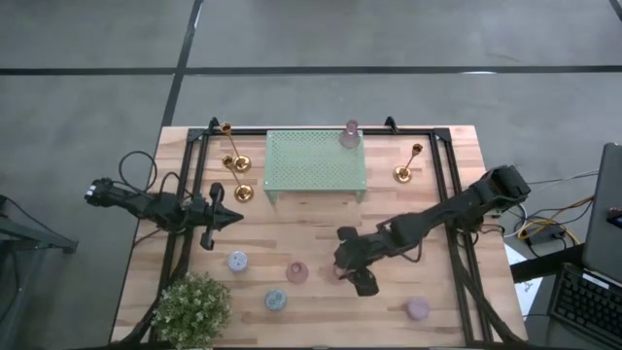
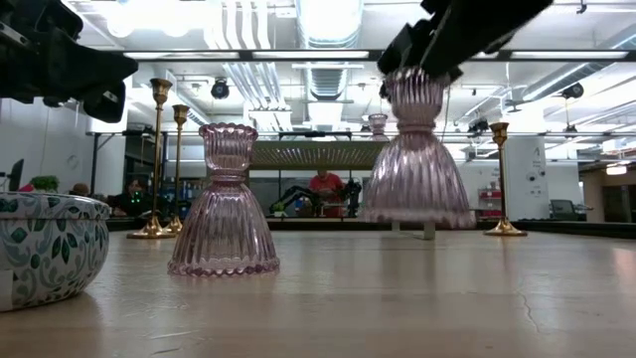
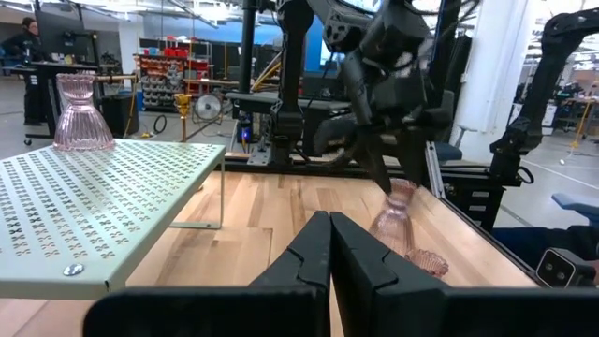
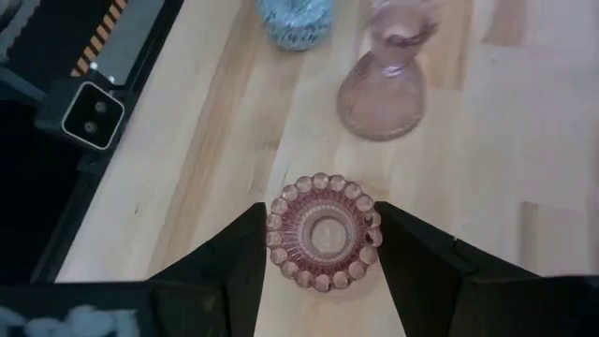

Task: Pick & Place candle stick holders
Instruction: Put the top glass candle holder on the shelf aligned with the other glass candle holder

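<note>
My right gripper [image 1: 352, 264] is shut on a pink ribbed glass holder [image 2: 415, 159] at the table's near middle. A second pink holder [image 1: 296, 272] stands on its base just left of it, and it also shows in the low view [image 2: 224, 204]. A third pink holder [image 1: 350, 134] stands on the mint-green rack [image 1: 316, 160]. Two blue cups [image 1: 237, 260] [image 1: 276, 299] and a lilac one [image 1: 418, 308] sit near the front. Gold candlesticks stand left [image 1: 236, 162] and right [image 1: 404, 172] of the rack. My left gripper [image 1: 209, 222] is shut and empty at the left. My right gripper pinches the pink holder's beaded top rim [image 4: 278, 234] between its two fingers [image 4: 239, 257], one on each side. The fingers come from above, pointing down. The holder hangs upright below them, its flared base [image 2: 415, 214] lifted clear of the table.
A bushy potted plant [image 1: 191, 309] stands at the near left corner; a patterned blue cup fills the low view's left. Black frame rails [image 1: 457, 224] run along both table sides. Bare wood lies between the rack and the cups.
</note>
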Available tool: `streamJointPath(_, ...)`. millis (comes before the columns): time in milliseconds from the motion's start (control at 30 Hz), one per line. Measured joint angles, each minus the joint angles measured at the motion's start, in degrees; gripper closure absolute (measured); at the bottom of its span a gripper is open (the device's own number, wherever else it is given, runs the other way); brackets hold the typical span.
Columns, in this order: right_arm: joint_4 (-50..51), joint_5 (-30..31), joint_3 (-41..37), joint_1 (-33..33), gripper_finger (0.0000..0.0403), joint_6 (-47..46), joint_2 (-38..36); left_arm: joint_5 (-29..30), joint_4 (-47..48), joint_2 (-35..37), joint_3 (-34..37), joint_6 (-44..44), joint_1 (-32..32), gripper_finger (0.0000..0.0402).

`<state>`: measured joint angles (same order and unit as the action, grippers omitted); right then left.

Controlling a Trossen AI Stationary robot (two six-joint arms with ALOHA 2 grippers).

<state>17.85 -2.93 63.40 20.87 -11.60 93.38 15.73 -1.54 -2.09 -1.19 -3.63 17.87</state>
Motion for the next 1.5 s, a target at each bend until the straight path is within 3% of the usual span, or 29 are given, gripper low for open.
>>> streamJointPath(233, 4.5, 1.6, 0.0, -4.3, 0.0225, -0.7, -8.1, 0.0, -0.1, 0.0, 0.0, 0.0, 0.0, 0.0394)
streamJointPath(567, 10.2, 1.8, 0.0, -19.5, 0.0237, -5.0, -21.3, 0.0, -0.2, 0.0, 0.1, 0.0, 0.0, 0.0394)
streamJointPath(767, 11.9, 1.1, 1.4, -26.8, 0.0258, -3.4, -24.1, 0.0, -0.2, 0.0, 0.1, 0.0, 0.0, 0.0394)
streamJointPath(1267, 13.3, 0.1, -2.8, -23.8, 0.0265, -1.3, -20.2, 0.0, -0.2, 0.0, 0.1, 0.0, 0.0, 0.0394)
streamJointPath(1500, 6.6, 14.3, -11.8, -14.7, 0.0282, -7.6, -21.1, 0.0, -0.2, 0.0, 0.1, 0.0, 0.0, 0.0394)
